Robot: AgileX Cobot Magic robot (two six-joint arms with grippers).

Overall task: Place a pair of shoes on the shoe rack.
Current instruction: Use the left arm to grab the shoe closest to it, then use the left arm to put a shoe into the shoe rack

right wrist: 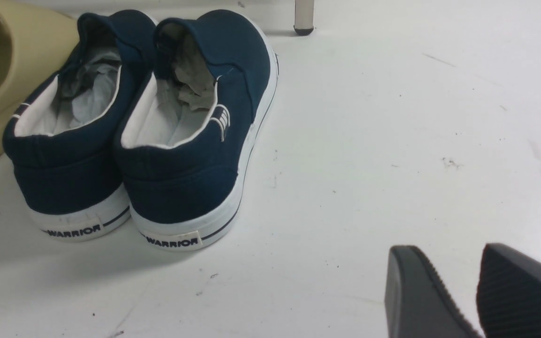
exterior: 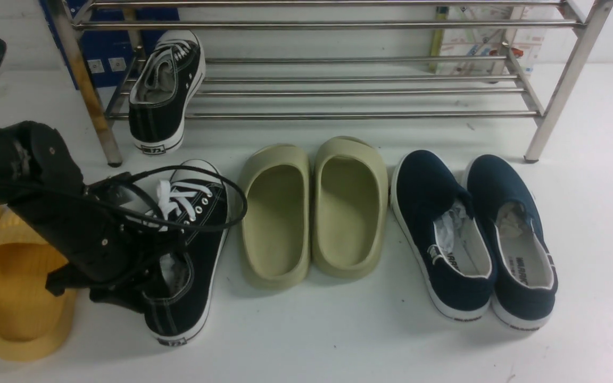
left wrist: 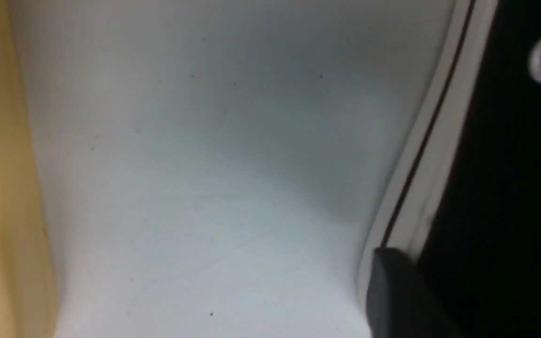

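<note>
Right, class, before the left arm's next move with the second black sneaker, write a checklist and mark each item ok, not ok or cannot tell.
1. First sneaker resting on the shoe rack, lower shelf: ok.
2. Second sneaker on the floor in front of the rack: ok.
3. Left gripper holding it: cannot tell; only one finger shows, against the sole.
4. Bare bars beside the first sneaker: ok.
5. Right gripper open, empty, apart from the navy slip-ons: ok.
</note>
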